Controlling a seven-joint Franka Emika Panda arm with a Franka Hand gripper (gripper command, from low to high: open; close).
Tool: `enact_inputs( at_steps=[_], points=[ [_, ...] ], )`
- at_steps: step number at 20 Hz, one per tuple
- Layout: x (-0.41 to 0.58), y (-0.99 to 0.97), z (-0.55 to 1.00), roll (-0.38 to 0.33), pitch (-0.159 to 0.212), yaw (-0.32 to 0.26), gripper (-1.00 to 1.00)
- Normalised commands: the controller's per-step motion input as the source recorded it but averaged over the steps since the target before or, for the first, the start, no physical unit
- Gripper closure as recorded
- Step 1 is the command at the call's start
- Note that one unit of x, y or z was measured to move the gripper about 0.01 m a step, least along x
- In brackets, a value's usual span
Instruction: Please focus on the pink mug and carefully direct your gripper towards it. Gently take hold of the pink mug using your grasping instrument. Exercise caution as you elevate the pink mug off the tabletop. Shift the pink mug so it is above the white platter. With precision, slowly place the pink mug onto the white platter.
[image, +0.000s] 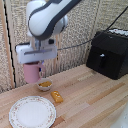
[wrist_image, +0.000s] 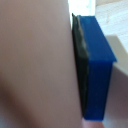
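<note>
Hanging clear above the wooden tabletop (image: 85, 95), the small pink cylindrical mug (image: 32, 73) is clamped in the blue-fingered gripper (image: 35, 62), beyond the large speckled-rim white platter (image: 33, 111).

In the wrist view, 1 blue finger (wrist_image: 97, 70) presses against the mug's pink wall.

Small bowl (image: 45, 85), orange block (image: 57, 96), black appliance (image: 108, 52).

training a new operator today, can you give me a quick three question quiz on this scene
1. True or false: the pink mug stands on the white platter.
2. What is the gripper shut on?
3. Which lies nearer the small bowl: (a) the orange block, (b) the black appliance?

Key: 1. False, it is held above the wooden table. 2. The pink mug; the wrist view shows a blue finger pressed against pink. 3. a
</note>
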Motion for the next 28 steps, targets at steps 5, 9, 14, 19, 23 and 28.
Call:
enact_inputs(
  at_steps=[5,9,14,19,23,28],
  points=[
    [-0.099,0.46,-0.56,-0.119,0.001,0.11,1.0],
    [-0.057,0.36,-0.42,-0.097,0.004,0.118,1.0],
    [0.0,0.18,-0.34,-0.084,0.0,0.135,1.0],
    [0.149,-0.04,-0.24,-0.064,-0.006,0.137,1.0],
    [0.161,-0.05,-0.13,-0.035,-0.039,0.123,-1.0],
    [0.073,-0.01,0.28,0.0,-0.047,0.034,-1.0]
  ],
)
